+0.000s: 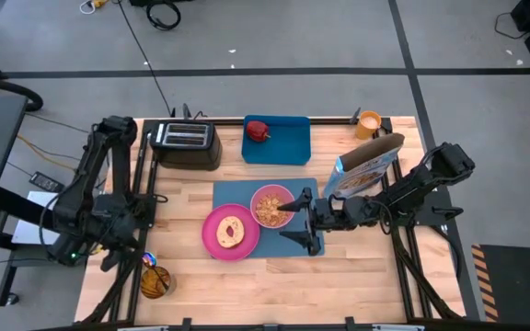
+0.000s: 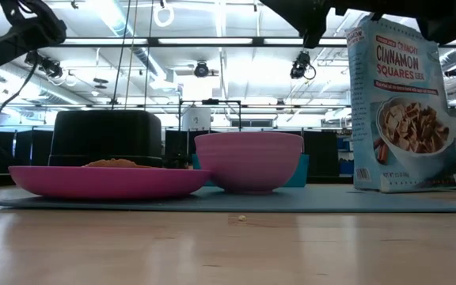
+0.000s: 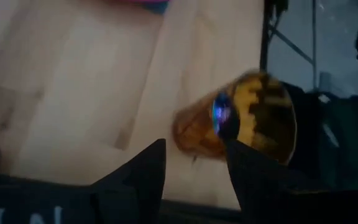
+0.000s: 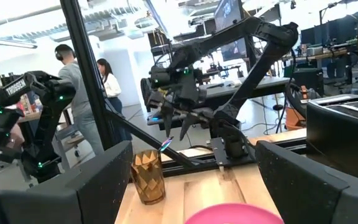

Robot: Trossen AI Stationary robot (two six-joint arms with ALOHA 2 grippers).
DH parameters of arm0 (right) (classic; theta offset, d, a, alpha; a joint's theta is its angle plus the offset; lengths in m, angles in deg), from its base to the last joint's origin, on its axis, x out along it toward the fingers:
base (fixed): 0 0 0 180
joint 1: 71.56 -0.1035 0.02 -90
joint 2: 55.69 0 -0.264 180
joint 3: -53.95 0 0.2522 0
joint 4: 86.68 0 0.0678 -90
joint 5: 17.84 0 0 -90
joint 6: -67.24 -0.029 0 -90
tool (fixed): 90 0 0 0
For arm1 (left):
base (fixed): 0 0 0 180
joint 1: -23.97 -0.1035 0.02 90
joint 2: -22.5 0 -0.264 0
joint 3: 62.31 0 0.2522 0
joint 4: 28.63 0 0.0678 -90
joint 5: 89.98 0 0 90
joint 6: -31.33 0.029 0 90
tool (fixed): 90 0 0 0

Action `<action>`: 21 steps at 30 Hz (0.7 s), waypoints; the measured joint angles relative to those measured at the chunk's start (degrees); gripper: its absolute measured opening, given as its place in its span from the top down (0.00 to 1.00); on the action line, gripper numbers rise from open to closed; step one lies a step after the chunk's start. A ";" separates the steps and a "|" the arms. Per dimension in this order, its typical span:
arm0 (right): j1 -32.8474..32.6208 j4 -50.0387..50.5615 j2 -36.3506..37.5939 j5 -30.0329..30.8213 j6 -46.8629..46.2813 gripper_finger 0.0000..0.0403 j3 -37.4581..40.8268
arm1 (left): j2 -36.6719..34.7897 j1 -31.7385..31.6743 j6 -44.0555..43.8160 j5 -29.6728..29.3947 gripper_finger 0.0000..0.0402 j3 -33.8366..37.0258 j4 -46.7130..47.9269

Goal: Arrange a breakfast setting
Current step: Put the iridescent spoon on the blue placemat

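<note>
On the mat (image 1: 237, 192) sit plate (image 1: 212, 241) with bagel (image 1: 231, 232) and bowl (image 1: 270, 206); apple (image 1: 258, 131), cup (image 1: 369, 123) remain. Right gripper (image 1: 304, 221) spread wide; left gripper (image 1: 127, 262): cannot tell.

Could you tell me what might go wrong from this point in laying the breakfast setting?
The open right pincer hovers well above the cereal-filled pink bowl; a nudge could spill it. The cereal box stands close beside the right arm and could topple. The left pincer hovers near the amber cup at the table's front edge.
</note>
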 joint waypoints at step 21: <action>-0.10 0.04 0.00 0.06 0.11 0.14 0.00 | 0.02 3.67 -4.39 -6.89 0.56 4.33 -2.02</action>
